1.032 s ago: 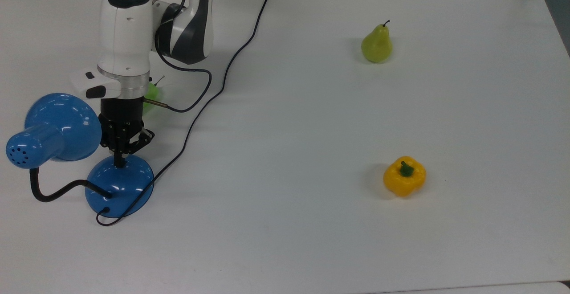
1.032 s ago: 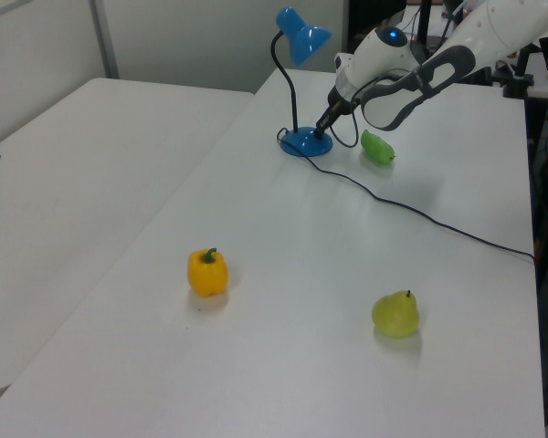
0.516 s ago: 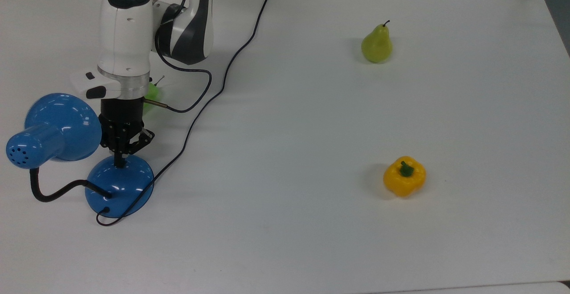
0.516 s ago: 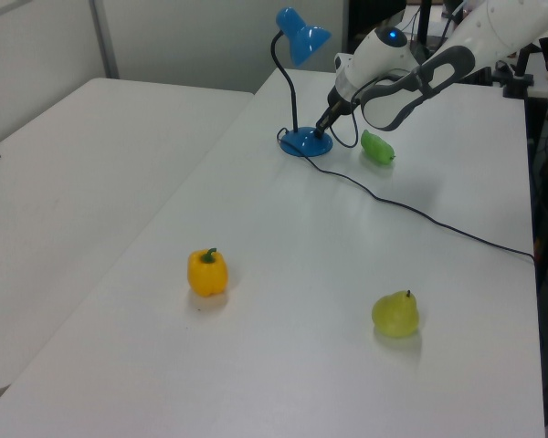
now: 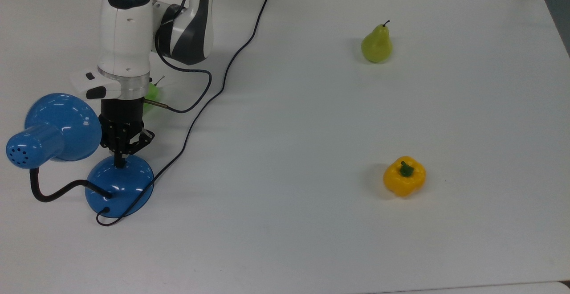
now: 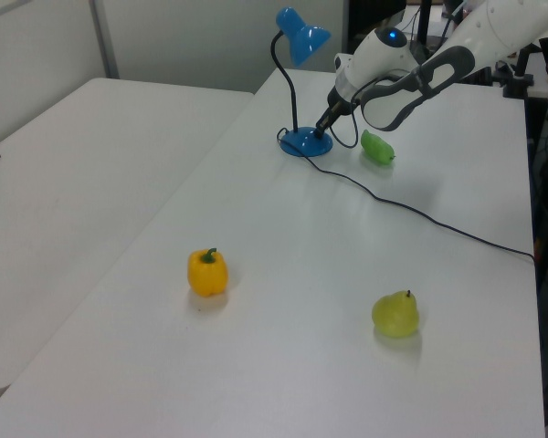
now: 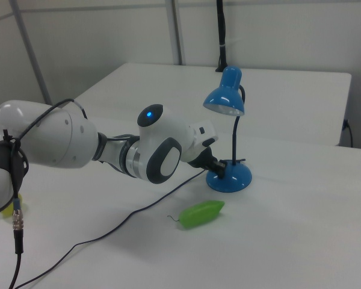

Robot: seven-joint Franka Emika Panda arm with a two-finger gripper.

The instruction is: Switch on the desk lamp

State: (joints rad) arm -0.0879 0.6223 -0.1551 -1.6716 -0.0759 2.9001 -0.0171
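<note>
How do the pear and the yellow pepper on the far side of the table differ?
The pear is yellow-green with a tapered neck and thin dark stem; the yellow bell pepper is squat and lobed with a stubby green stem. In the top view, the pear lies above the pepper. Both stand stem-up on the white table, untouched, far from the tool.

The desk lamp [image 5: 67, 151] stands upright at about nine o'clock in the top view. It is glossy blue, its round domed base flat on the white table and a black gooseneck curving up to the flared shade. The bulb seems unlit. Its black cord trails toward twelve o'clock.
</note>
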